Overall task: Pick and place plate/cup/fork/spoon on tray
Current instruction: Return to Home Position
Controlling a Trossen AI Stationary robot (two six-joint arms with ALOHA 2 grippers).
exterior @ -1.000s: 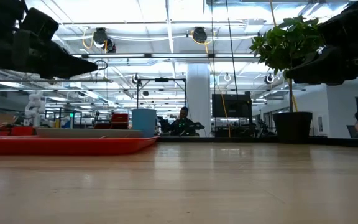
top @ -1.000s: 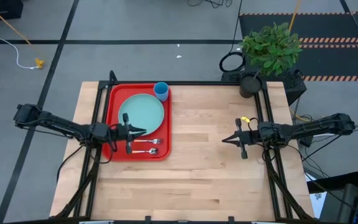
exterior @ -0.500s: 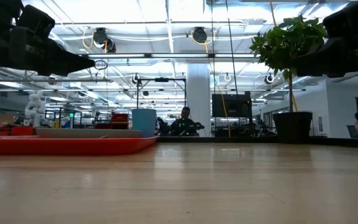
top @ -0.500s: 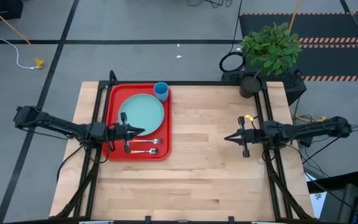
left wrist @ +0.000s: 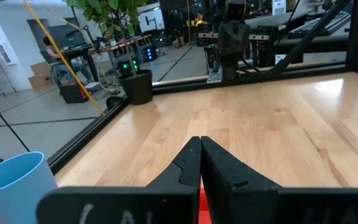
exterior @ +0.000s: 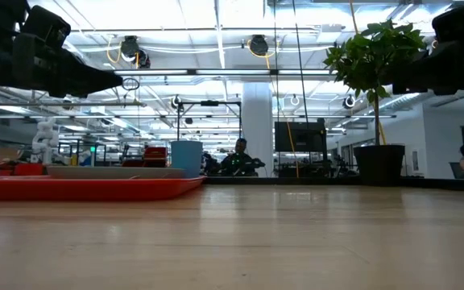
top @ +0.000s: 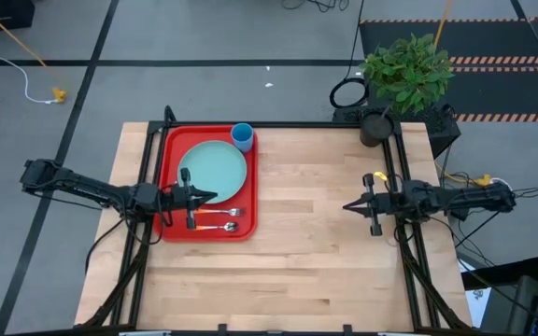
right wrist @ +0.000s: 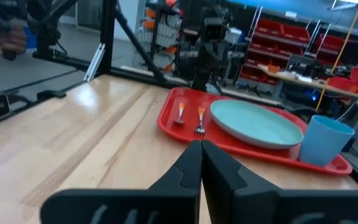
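Now the plate [top: 215, 170], cup [top: 242, 136], fork [top: 220, 214] and spoon [top: 224, 227] all sit on the red tray [top: 170, 149], the left gripper [top: 211, 197] hangs over it with fingers pressed together, and the right gripper [top: 346, 206], also closed tight, is far across the table [top: 306, 271].

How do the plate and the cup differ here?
The plate is light teal, wide and shallow; the cup is darker blue, narrow and tall. The plate fills the middle of the red tray; the cup stands upright in one corner. Both sit on it.
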